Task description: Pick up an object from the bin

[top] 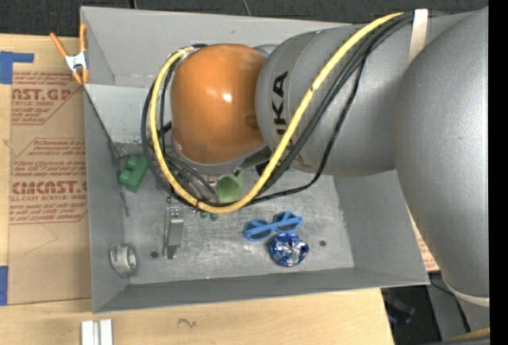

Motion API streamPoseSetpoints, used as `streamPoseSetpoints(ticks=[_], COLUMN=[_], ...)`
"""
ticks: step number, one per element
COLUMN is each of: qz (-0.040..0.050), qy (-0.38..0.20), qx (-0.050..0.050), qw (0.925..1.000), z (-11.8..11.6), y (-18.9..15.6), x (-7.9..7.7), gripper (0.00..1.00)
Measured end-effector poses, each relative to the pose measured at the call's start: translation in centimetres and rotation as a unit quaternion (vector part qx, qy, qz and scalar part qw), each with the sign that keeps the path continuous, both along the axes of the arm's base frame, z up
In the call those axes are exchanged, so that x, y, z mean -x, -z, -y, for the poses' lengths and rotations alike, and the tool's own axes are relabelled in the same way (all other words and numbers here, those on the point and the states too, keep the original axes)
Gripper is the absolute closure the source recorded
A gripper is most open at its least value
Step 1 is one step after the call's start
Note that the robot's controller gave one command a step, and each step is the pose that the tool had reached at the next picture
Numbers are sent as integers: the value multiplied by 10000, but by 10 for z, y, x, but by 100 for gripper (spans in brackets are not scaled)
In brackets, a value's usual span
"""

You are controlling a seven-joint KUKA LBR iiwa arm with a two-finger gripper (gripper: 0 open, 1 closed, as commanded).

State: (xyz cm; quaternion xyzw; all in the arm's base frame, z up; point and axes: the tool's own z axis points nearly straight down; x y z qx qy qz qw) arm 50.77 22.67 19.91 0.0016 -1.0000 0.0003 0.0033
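Bin (238, 288), grey metal, scuffed floor; 6 loose items counted. My gripper (198, 183): low at mid-bin, under my orange wrist cover (214, 101); whether released or clenched I cannot tell. Item 1, nearest, partly tucked beneath my wrist: small green rounded piece (228, 189), likely plastic; judged light, stiff and smooth, best taken across its narrowest width, since a curved face may slip. Item 2: green blocky piece (132, 172), by the left wall. Item 3: slim grey metal clip-like piece (171, 234). Item 4: round silvery metal fitting (121, 258), front-left corner. Item 5: blue looped plastic piece (271, 225). Item 6: blue shiny crumpled ball (286, 249), just beside item 5; probably soft and crushable.
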Motion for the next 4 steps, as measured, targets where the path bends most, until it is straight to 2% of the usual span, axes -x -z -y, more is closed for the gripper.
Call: streamPoseSetpoints(ticks=[1,2,3,4], qz=[2,60,146,63], qy=[264,-712,-1380,-2270], qx=[5,1,-30,9], qw=[9997,9974,9903,9739], z=[-14,114,131,228], y=[126,101,124,53], x=[-9,27,22,-14], gripper=[0,0,0,0])
